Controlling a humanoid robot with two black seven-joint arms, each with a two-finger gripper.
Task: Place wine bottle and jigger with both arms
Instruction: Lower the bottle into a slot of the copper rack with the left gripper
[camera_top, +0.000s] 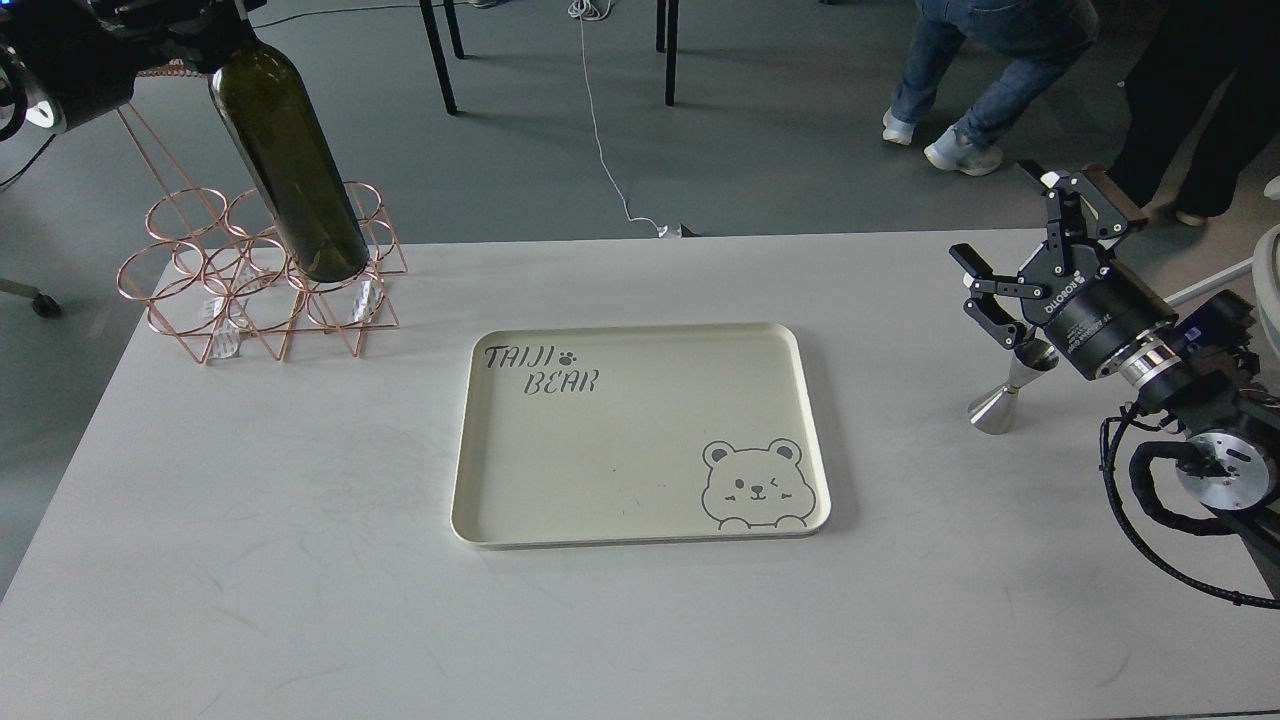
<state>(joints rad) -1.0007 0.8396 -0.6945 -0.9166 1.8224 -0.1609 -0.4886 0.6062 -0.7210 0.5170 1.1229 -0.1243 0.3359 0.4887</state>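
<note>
The dark green wine bottle (290, 170) hangs tilted at the far left, its base low over the copper wire rack (200, 300). My left gripper (195, 25) is at the top left edge, shut around the bottle's neck, which it hides. The silver jigger (1003, 398) stands upright on the table at the right. My right gripper (1010, 240) is open, its fingers spread and pointing up and away. Its body sits just above and behind the jigger's upper cup, and the fingers are clear of the jigger.
A cream tray (640, 332) with a bear drawing lies in the table's middle, with nothing in it. Behind the table are chair legs (440, 60), a white cable (600, 150) on the floor and people's legs (960, 90).
</note>
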